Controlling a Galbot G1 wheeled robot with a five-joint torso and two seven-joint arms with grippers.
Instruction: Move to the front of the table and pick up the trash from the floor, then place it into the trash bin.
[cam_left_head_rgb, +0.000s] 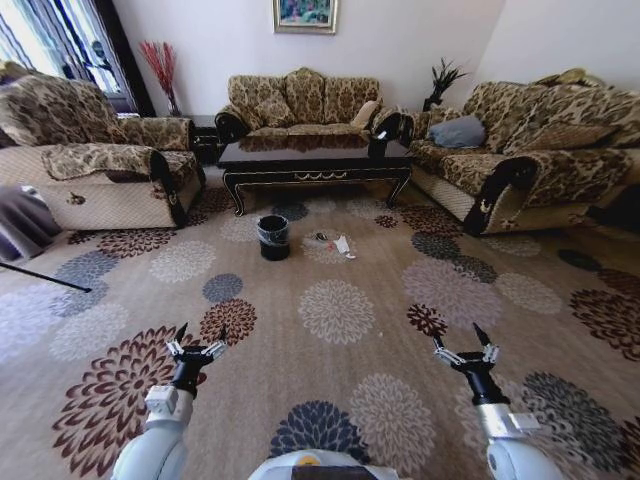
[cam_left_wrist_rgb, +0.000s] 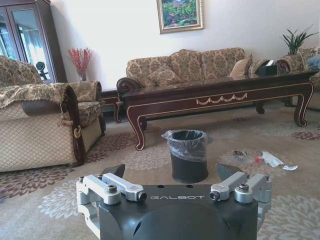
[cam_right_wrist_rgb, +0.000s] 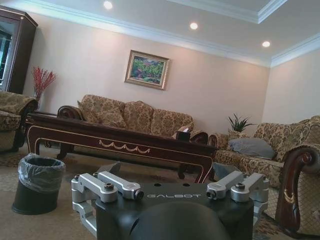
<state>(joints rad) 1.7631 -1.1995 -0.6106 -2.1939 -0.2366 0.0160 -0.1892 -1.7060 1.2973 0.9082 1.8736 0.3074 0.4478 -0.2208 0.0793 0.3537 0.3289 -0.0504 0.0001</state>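
The robot is standing well back on the patterned carpet (cam_left_head_rgb: 330, 400), facing the long dark coffee table (cam_left_head_rgb: 315, 160) with gold scroll trim that is sitting between three floral sofas. Both arms are hanging low in front of the body: the left gripper (cam_left_head_rgb: 196, 345) is hovering over a brown medallion with its fingers spread apart and holding nothing, and the right gripper (cam_left_head_rgb: 466, 350) is hovering over bare beige carpet, likewise spread and empty. The black trash bin (cam_left_head_rgb: 272, 238), with its plastic liner folded over the rim, is standing on the carpet just in front of the table. The trash (cam_left_head_rgb: 335, 243) is lying on the floor near the bin, on the robot's right of it: a clear bottle with a red cap (cam_left_wrist_rgb: 247, 157), a crumpled white tissue (cam_left_wrist_rgb: 271, 159) and a small white scrap (cam_left_wrist_rgb: 289, 168).
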